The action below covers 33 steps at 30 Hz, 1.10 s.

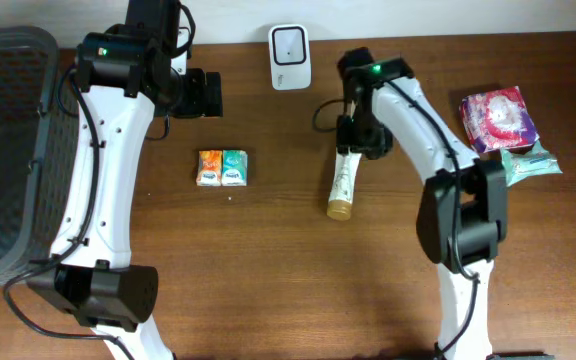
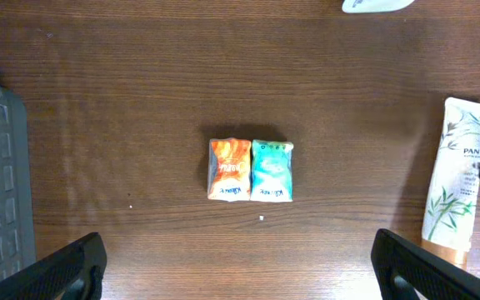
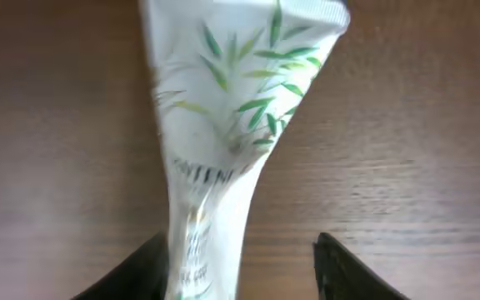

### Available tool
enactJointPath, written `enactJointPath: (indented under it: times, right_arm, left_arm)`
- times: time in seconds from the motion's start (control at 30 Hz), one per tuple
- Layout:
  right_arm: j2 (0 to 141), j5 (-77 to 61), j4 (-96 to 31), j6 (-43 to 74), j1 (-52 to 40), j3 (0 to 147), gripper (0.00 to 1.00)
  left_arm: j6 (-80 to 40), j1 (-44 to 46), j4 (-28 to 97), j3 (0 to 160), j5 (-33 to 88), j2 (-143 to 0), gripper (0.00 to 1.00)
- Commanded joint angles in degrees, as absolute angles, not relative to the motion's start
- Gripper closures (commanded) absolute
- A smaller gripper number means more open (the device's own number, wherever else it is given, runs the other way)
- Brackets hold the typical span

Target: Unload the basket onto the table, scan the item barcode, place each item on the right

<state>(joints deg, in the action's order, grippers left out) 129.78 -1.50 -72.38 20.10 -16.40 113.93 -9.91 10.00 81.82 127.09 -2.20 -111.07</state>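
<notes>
The table point(image 1: 268, 290) shows bare wood across the middle of its near half, so there is plenty of room there to swing an arm. The grey basket point(image 1: 8, 150) fills the left edge, likely a drop-off for finished goods, and it hems in the left arm on that side. A heap of packets point(image 1: 498, 118) waits at the right edge, well apart from the work.

The tube point(image 1: 345, 182), the item to be scanned, lies mid-table. Its cap points toward the near edge and its crimped end toward the white scanner point(image 1: 290, 55) at the far edge. The right gripper point(image 1: 351, 143) straddles the tube's middle with its jaws about halfway apart. The close view is blurred and shows a gap beside one finger point(image 3: 348, 267), so I cannot tell whether it has truly pinched the tube. The lane from tube to scanner looks open.

The left gripper point(image 2: 238, 262) hangs spread to its widest with nothing in it. It is parked above the twin tissue packs point(image 1: 221, 167), out of the way.
</notes>
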Motion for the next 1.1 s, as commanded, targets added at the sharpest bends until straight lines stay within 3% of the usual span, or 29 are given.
enactJointPath:
  times: [0.0, 0.1, 0.13, 0.17, 0.23, 0.33, 0.57, 0.77, 0.87, 0.93, 0.97, 1.07]
  right_arm:
    - [127.11, -3.44, -72.44, 15.03, -17.41, 113.58, 0.40]
    - [127.11, -10.04, -72.03, 13.96, -16.95, 113.58, 0.39]
    - [127.11, -15.62, -71.16, 11.49, -16.36, 113.58, 0.36]
    - [127.11, -18.85, -70.87, 10.74, -15.62, 113.58, 0.22]
    - [127.11, -20.43, -71.20, 10.76, -13.74, 113.58, 0.20]
    - [127.11, -22.09, -73.91, 10.66, -10.20, 113.56, 0.07]
    - [127.13, -23.31, -68.77, 7.70, -7.29, 103.50, 0.06]
    - [127.13, -36.64, -54.96, 6.20, -5.52, 91.85, 0.08]
    - [127.17, -39.20, -49.98, 6.17, -5.54, 88.27, 0.43]
    - [127.17, -39.27, -49.56, 6.20, -5.65, 88.29, 0.58]
    - [127.17, -39.24, -49.28, 6.20, -5.65, 88.29, 0.73]
    - [127.15, -38.92, -51.53, 6.44, -5.58, 90.15, 0.94]
  left_arm:
    - [-9.78, 9.69, 81.78, 127.55, -2.61, -110.89, 0.01]
    - [-9.78, 9.69, 81.78, 127.57, -2.61, -110.89, 0.01]
    - [-9.78, 9.69, 81.78, 127.55, -2.61, -110.89, 0.01]
    - [-9.78, 9.69, 81.78, 127.55, -2.61, -110.89, 0.01]
    - [-9.78, 9.69, 81.78, 127.55, -2.61, -110.89, 0.01]
    - [-9.78, 9.69, 81.78, 127.55, -2.61, -110.89, 0.01]
    - [-9.78, 9.69, 81.78, 127.55, -2.61, -110.89, 0.01]
    - [-9.78, 9.69, 81.78, 127.55, -2.61, -110.89, 0.01]
    - [-9.78, 9.69, 81.78, 127.55, -2.61, -110.89, 0.01]
    - [-9.78, 9.69, 81.78, 127.55, -2.61, -110.89, 0.01]
    - [-9.78, 9.69, 81.78, 127.57, -2.61, -110.89, 0.01]
    - [-9.78, 9.69, 81.78, 127.57, -2.61, -110.89, 0.01]
